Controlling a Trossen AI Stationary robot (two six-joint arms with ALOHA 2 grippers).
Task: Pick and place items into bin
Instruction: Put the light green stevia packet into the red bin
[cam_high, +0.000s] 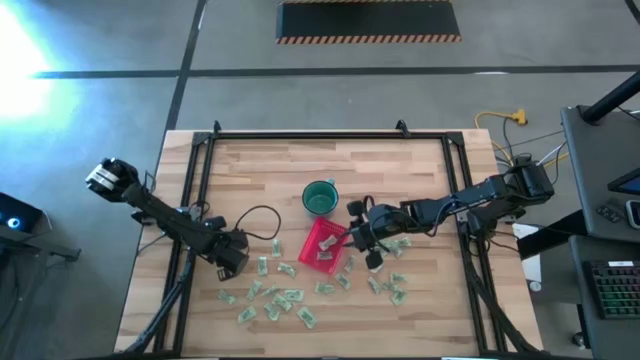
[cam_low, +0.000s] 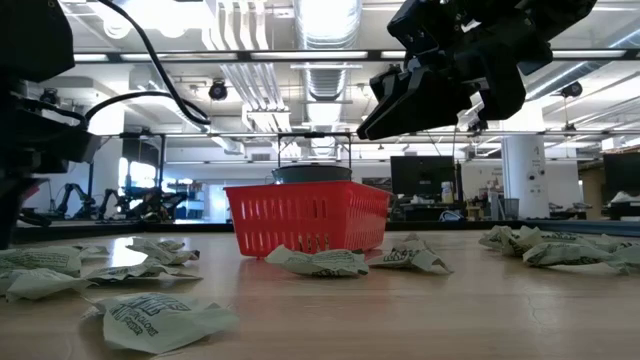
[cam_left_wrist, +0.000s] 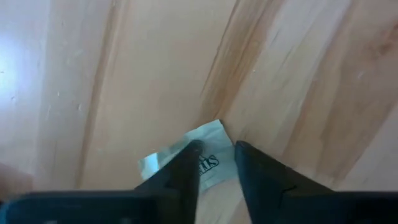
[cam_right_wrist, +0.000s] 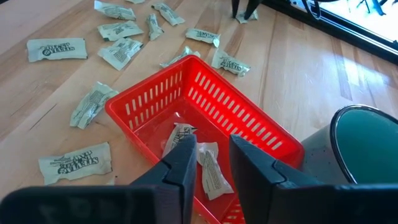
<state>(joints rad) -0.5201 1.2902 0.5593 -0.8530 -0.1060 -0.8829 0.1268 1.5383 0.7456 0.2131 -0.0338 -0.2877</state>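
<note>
Two arms working at once over the pale wooden butcher-block table (cam_high: 330, 170).

Left gripper (cam_left_wrist: 215, 163) is down at the tabletop, left of the bin. Its dark fingers straddle one small pale green-and-white wrapped packet (cam_left_wrist: 186, 152) lying flat on the wood. The gap between them is narrow and the packet sits in it; whether they are already pinching it, I cannot tell. Reads as the pick stage.

Right gripper (cam_right_wrist: 210, 163) hangs above the small square red plastic bin with slotted low walls (cam_right_wrist: 155, 96), fingers pointing down into it and a modest gap between them. A packet (cam_right_wrist: 211, 168) shows in that gap, but whether it is gripped or already lying on the bin floor beside another one is unclear. Judging by the position over the bin, this is the drop-off stage.

The bin stands near table centre, just beside the round dark-green cup (cam_high: 320, 197); a central spot would suit both arms' reach.

Many loose packets (cam_high: 275, 300) lie scattered on the wood in front of the bin and to either side, well spread. Most of the job looks undone.
</note>
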